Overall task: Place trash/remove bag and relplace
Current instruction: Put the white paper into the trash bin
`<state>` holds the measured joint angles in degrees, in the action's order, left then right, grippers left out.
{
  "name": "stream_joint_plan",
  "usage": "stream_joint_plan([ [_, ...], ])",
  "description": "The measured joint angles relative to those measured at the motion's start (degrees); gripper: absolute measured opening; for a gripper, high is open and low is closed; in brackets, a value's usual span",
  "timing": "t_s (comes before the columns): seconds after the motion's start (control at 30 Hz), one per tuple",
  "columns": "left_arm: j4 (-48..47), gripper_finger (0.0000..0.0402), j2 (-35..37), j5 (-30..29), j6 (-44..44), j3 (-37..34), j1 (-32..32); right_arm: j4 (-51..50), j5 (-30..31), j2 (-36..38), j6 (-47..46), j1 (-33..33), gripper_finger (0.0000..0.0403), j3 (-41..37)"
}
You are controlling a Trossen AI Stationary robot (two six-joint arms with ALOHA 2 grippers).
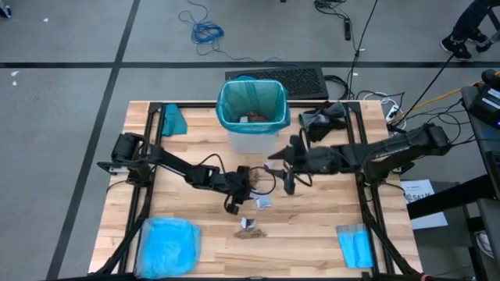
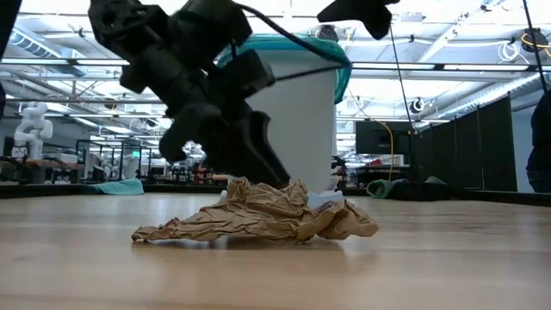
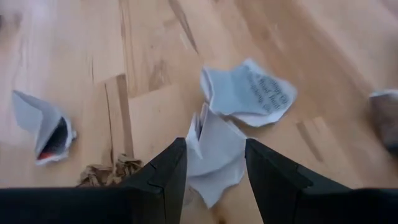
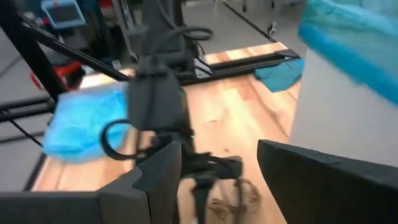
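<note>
Along the near edge of the bench: a pale sky-blue plastic bag heaped at the left corner, a small folded blue sheet flat at the right corner. Just behind, near the middle of that edge, a brown paper wad, flattened on the wood, long axis running side to side along the edge. A little farther in, the left hand, low over the boards, fingers apart and straddling a white wrapper lying flat, its pointed end toward the wrist camera; no firm grip to be made out. Close around it, more trash: a printed white scrap and a folded white scrap with red inside. Beside and beyond, toward mid-bench, the right hand, raised, fingers part open, holding nothing. Farthest, at the middle of the far edge, a white bin standing upright, mouth up, with the bag lining it, teal rim folded over the top, brown scraps inside. At the far-left corner, a teal cloth.
</note>
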<state>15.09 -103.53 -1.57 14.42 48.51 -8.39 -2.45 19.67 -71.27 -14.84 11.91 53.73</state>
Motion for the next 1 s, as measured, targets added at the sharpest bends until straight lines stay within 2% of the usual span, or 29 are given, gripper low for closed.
stream_joint_plan([
  [0.13,0.2,0.0159,-2.5,0.5,0.0,1.3,0.6,5.2,4.1,0.9,-1.7,4.5,0.0203,-3.8],
  [0.37,-0.8,0.0151,-6.5,-0.2,-1.1,4.5,0.9,4.4,14.9,1.0,-4.3,13.9,0.0203,-5.0],
  [0.47,-0.7,0.0114,-7.7,-0.3,-3.2,5.8,0.7,4.2,21.1,1.0,-5.7,17.9,0.0203,-5.8],
  [0.6,-1.4,0.0022,-7.9,-0.4,-4.9,6.4,0.4,3.9,27.6,1.0,-9.2,22.0,0.0203,-7.9],
  [0.63,-1.3,0.0013,-7.9,-0.4,-5.6,6.4,0.4,3.8,28.6,1.0,-10.3,22.9,0.0203,-8.4],
  [0.87,-1.6,0.0002,-6.8,-1.1,-6.6,6.3,-1.2,3.9,33.6,1.0,-18.3,28.0,0.0203,-12.3],
  [1.0,-3.7,0.0001,-1.3,-5.3,-6.1,6.6,-3.5,3.9,36.0,1.0,-21.6,30.2,0.0203,-13.8],
])
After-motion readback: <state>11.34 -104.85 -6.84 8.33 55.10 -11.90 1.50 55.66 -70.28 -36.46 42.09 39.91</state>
